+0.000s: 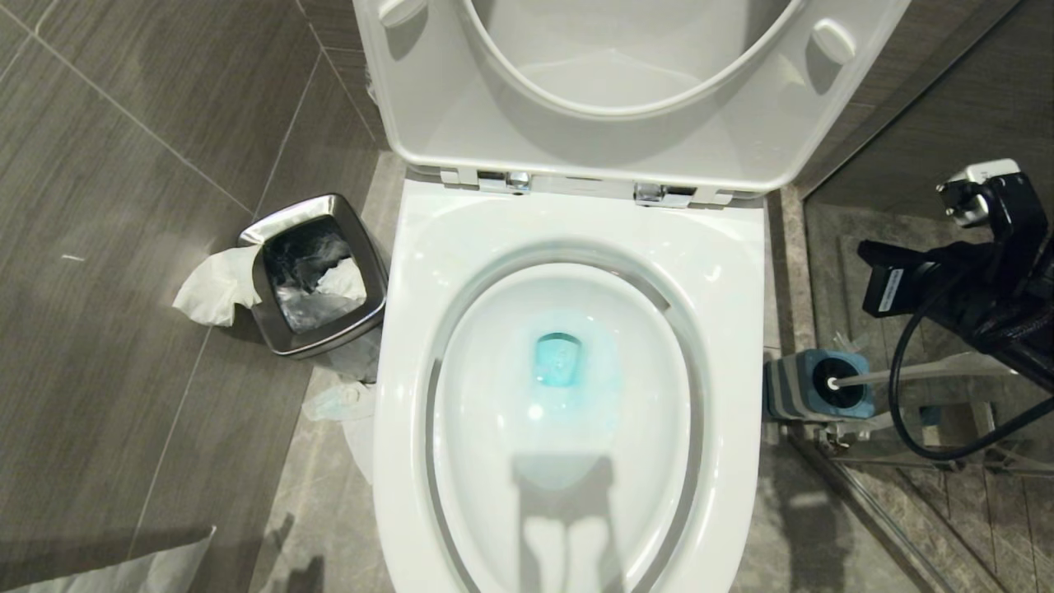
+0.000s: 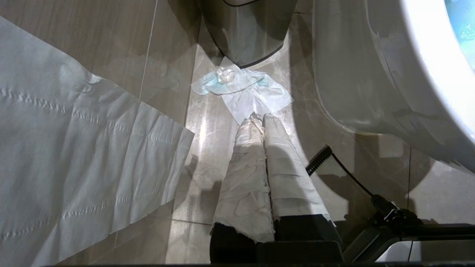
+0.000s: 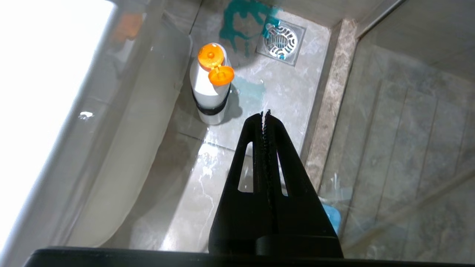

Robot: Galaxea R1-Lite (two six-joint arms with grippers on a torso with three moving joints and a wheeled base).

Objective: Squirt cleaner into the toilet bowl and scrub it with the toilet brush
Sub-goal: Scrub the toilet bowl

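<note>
Both sets of jaws are sitting pressed together with nothing between them, operator. Your right gripper point(image 3: 266, 113) is showing black fingers meeting tip to tip, hanging above the wet floor point(image 3: 207, 207) on the toilet's right side. Your left gripper point(image 2: 259, 116) is showing paper-wrapped fingers side by side, pointing at the floor on the toilet's left side.

Item: the toilet bowl point(image 1: 461, 239), seat and lid standing raised. It is holding water tinted blue point(image 1: 560, 358) round the outlet at the middle of the basin.

Item: the toilet brush point(image 1: 922, 372), white handle leaning out toward the right, its head sitting down inside the blue-topped holder point(image 1: 803, 387). That holder is standing on the floor just beside the bowl's right rim.

Item: a cleaner bottle point(image 3: 209, 91), white with its orange flip cap point(image 3: 221, 75) hanging open, standing upright on the floor close against the toilet's base, near the floor drain point(image 3: 281, 42). Teal stains are lying beside the drain.

Item: a steel waste bin point(image 1: 280, 329) by the bowl's left rim, holding a dark liner and crumpled paper; tissue point(image 1: 216, 287) is spilling over its left edge.

Loose paper point(image 2: 245, 91) is lying on the floor between bin and toilet base, and a wide white sheet point(image 2: 81, 155) is hanging by the wall further left. A raised stone kerb point(image 3: 328, 100) is bounding the narrow floor strip to the toilet's right.
</note>
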